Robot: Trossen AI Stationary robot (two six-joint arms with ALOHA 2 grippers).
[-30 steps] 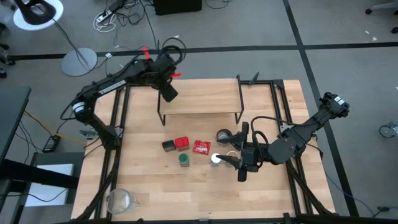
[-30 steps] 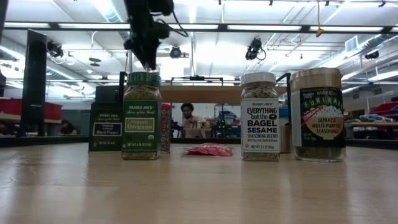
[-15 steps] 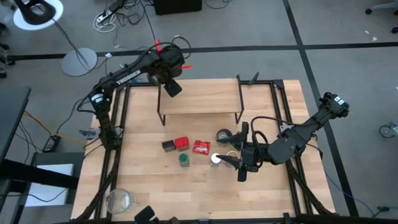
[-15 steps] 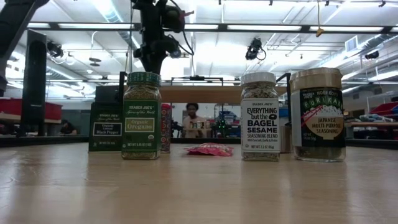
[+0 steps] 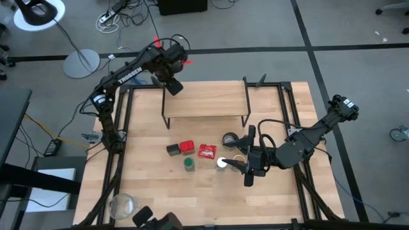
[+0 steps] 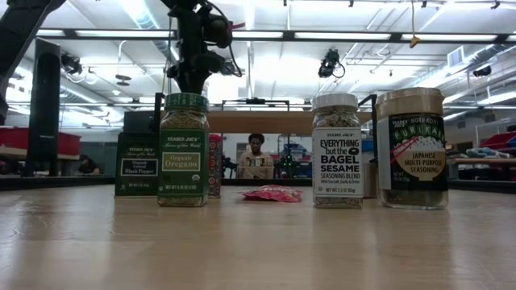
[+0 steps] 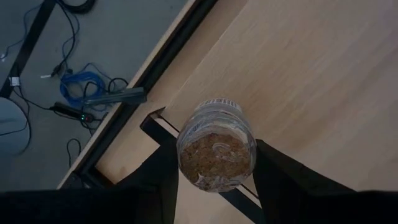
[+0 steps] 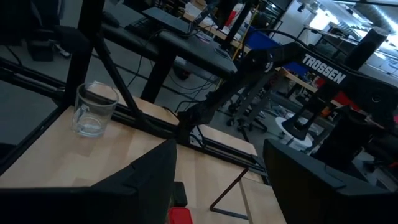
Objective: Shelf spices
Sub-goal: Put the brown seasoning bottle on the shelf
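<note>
Start with the worktop: pale wood, hard and level, easy to slide a base across. Toward its far edge, find the shelf, a narrow plank on thin black legs; likely light and easy to nudge, so set things down gently rather than drop them.

Near the front, see the waiting spices in a loose cluster:
- the wide tan-lidded jar, probably the heaviest; take it low around the body rather than by the lid
- the white-capped jar and the green jar, both upright; judged rigid, smooth-walled and a little slippery, and breakable if glass
- the dark tin and the red tin, side by side; flat faces should give a surer hold than round walls, and probably little weight

Above the left end of the shelf, note the left pincer, clamped on a clear jar across its round body, with the brown contents showing through the base. Held clear of the plank, not yet set down. Keep the squeeze firm but modest, since a curved wall can twist between flat fingers.

Well above the white-capped jar, find the right pincer, high over the worktop, fingers spread and holding nothing.
</note>
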